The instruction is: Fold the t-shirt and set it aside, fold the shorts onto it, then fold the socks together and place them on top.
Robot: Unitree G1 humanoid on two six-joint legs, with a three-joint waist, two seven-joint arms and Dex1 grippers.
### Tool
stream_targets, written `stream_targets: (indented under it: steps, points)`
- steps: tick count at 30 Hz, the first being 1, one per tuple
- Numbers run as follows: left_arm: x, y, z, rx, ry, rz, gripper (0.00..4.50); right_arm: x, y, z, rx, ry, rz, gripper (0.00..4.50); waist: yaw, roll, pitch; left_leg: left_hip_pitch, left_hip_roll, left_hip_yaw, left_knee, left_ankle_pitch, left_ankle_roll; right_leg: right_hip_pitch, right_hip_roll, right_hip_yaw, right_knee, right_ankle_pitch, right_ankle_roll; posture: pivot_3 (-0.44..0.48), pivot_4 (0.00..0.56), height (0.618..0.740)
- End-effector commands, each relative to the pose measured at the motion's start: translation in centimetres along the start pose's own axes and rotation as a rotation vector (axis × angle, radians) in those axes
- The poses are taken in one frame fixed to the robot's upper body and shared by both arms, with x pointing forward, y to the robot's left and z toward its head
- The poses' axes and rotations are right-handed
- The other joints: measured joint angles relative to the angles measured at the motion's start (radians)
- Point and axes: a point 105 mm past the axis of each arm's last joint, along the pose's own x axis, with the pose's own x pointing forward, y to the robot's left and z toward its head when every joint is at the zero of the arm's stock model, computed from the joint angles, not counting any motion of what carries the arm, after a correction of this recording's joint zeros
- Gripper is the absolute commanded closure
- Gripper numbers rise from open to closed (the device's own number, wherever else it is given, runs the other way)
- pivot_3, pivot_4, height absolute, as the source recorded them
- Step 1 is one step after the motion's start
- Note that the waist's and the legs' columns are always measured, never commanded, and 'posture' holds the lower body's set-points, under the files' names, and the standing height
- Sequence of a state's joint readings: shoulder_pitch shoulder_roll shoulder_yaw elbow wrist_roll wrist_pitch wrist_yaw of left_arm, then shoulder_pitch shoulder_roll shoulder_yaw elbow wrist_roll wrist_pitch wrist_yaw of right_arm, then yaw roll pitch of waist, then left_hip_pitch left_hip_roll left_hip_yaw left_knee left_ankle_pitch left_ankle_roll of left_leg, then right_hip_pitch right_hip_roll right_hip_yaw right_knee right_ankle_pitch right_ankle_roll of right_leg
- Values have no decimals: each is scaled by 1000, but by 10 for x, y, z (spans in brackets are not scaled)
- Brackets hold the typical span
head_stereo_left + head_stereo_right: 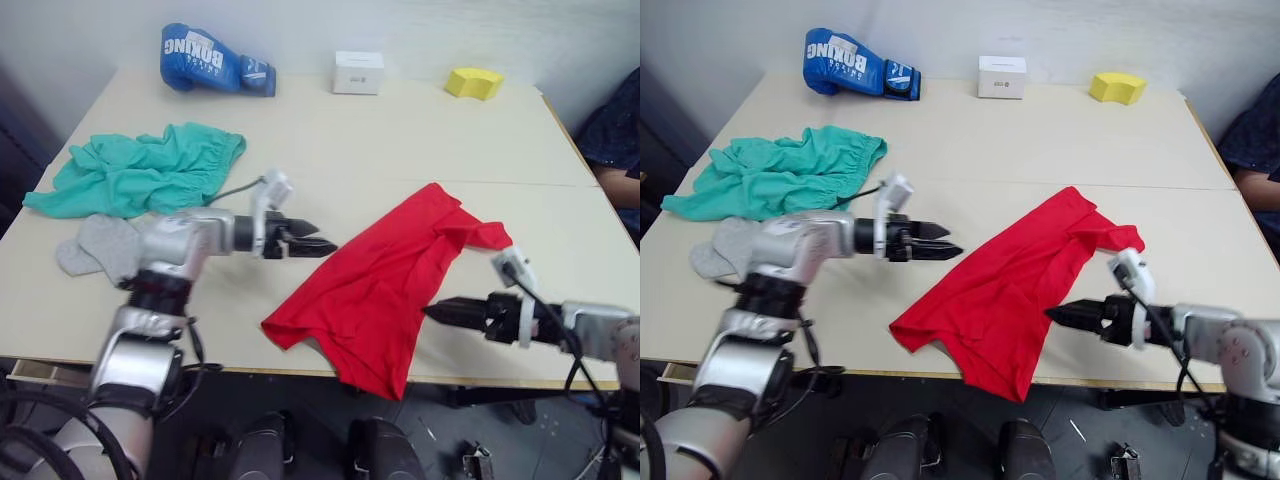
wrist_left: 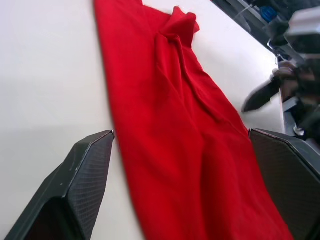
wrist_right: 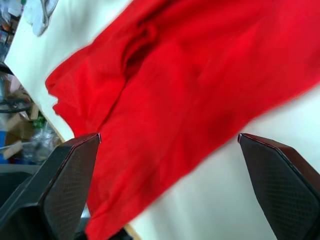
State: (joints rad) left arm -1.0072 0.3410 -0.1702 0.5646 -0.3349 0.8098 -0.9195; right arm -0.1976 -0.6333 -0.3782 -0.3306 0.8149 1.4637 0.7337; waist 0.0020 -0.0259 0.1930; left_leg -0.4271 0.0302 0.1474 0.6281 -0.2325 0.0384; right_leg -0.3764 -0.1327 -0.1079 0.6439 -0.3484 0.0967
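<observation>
The red t-shirt lies crumpled and slanted on the table's front right, its lower corner hanging over the front edge. My left gripper is open just left of the shirt, pointing at it with nothing between its fingers. At the shirt's right edge near the table front, my right gripper also stands open, pointing left. Both wrist views look onto the red cloth between widely spread fingers. The teal shorts lie bunched at the left. The grey socks rest just in front of them, by my left forearm.
A blue boxing glove, a white box and a yellow block stand along the table's far edge. A person in dark clothing sits at the right side. Bare tabletop spans the middle.
</observation>
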Motion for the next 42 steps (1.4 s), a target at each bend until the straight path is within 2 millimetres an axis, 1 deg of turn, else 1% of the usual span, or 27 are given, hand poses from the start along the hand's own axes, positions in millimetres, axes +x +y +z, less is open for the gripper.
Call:
stream_targets:
  steps: [1, 3, 5, 8, 9, 12, 15, 17, 20, 23, 24, 27, 28, 30, 31, 34, 36, 39, 42]
  points:
    - [19, 17, -2, 26, 42, 82, 0, 2, 3, -6, -19, -10, -41, 7, -5, 0, 0, 0, 0, 0, 0, 0, 0, 0, 0, 0, 0, 0, 0, 0, 150, 740]
    - [28, 26, -3, 36, 70, 151, 0, 3, 5, -10, -7, -14, -42, 7, -4, -1, 0, 0, 0, 0, 1, 0, 0, 0, 0, 0, 0, 0, 0, 0, 150, 740]
    - [36, 30, -2, 33, 68, 183, 0, 3, 7, -16, 2, -7, -41, 7, -1, -1, 0, 0, 1, -1, 1, 0, 1, 0, 0, -1, 0, 0, 0, 0, 150, 740]
    - [51, 23, -11, 37, 107, 146, 0, 10, 16, -23, 22, -6, -12, 7, 0, -2, 0, 0, 1, -1, 1, -1, 2, 1, 0, -1, 0, 0, 0, 0, 150, 740]
    - [54, 20, -13, 43, 118, 128, 0, 13, 18, -24, 29, -8, 0, 7, 0, -2, 0, 1, 1, -1, 1, -4, 7, 1, 0, -1, 0, 0, 0, 0, 150, 740]
    - [60, 15, -12, 40, 112, 106, 0, 21, 23, -27, 43, -15, 19, 7, -1, -2, -1, 1, 1, -1, 1, -4, 7, 1, 0, -1, 0, 0, 0, 0, 150, 740]
    - [67, 10, -11, 47, 103, 89, 596, 31, 32, -26, 40, -23, 61, 0, -2, -2, -1, 1, 1, -1, 1, -5, 7, 1, 0, -1, 0, 0, 0, 0, 150, 740]
    - [69, 9, -12, 49, 103, 84, 1200, 34, 34, -23, 36, -32, 65, 0, -2, -2, -1, 1, 1, -1, 1, -5, 7, 1, 0, -1, 0, 0, 0, 0, 150, 740]
    - [72, 7, -13, 47, 104, 78, 2165, 38, 33, -19, 37, -50, 60, 625, -3, -2, -1, 1, 1, -1, 1, -5, 7, 1, 0, -1, 0, 0, 0, 0, 150, 740]
    - [74, 4, -16, 57, 118, 64, 3093, 39, 33, -21, 37, -43, 60, 1662, -3, -2, -1, 1, 0, -1, 1, -5, 7, 1, 0, -1, 0, 0, 0, 0, 150, 740]
    - [74, 5, -17, 63, 124, 66, 3468, 39, 33, -22, 37, -43, 60, 2088, -3, -2, -1, 1, 0, -1, 1, -5, 7, 1, 0, -1, 0, 0, 0, 0, 150, 740]
    - [73, 12, -19, 89, 131, 125, 4430, 39, 30, -22, 40, -59, 49, 3123, -3, -2, -1, 0, 0, -1, 1, -5, 7, 1, 0, -1, 0, 0, 0, 0, 150, 740]
    - [72, 13, -18, 81, 119, 132, 4500, 38, 29, -22, 41, -70, 46, 3504, -3, -2, -1, 0, 0, 0, 1, -5, 7, 1, 0, -1, 0, 0, 0, 0, 150, 740]
    - [72, 13, -17, 64, 99, 124, 4500, 38, 28, -20, 42, -89, 46, 4240, -3, -2, -1, 0, 0, 0, 2, -5, 8, 1, 0, -1, 0, 0, 0, 0, 150, 740]
    - [72, 12, -17, 63, 96, 120, 4500, 37, 29, -20, 42, -93, 49, 4487, -3, -2, -1, 0, 0, 0, 2, -5, 8, 1, 0, -1, 0, 0, 0, 0, 150, 740]
    - [71, 14, -13, 39, 46, 130, 4500, 36, 28, -20, 30, -92, 47, 4487, -3, -2, -1, 0, 0, -1, 2, -6, 8, 1, 0, -1, 1, 0, 0, 0, 150, 740]
    - [65, 21, -4, -30, -45, 161, 4500, 35, 26, -17, 14, -88, 43, 4487, -4, -2, -1, 0, 0, -1, 2, -6, 8, 0, 0, -1, 1, 0, 0, 0, 150, 740]
    - [53, 30, 2, -64, -121, 199, 4500, 34, 24, -10, -10, -86, 47, 4487, -8, -2, -1, 0, 0, 0, 2, -6, 8, 0, -1, -1, 1, 0, 0, 0, 150, 740]
    - [28, 46, 8, -137, -249, 259, 4500, 39, 19, 7, -58, -91, 45, 4487, -22, -2, -1, 1, 1, 0, 1, -5, 7, 0, 0, -1, 2, 0, 0, 0, 150, 740]
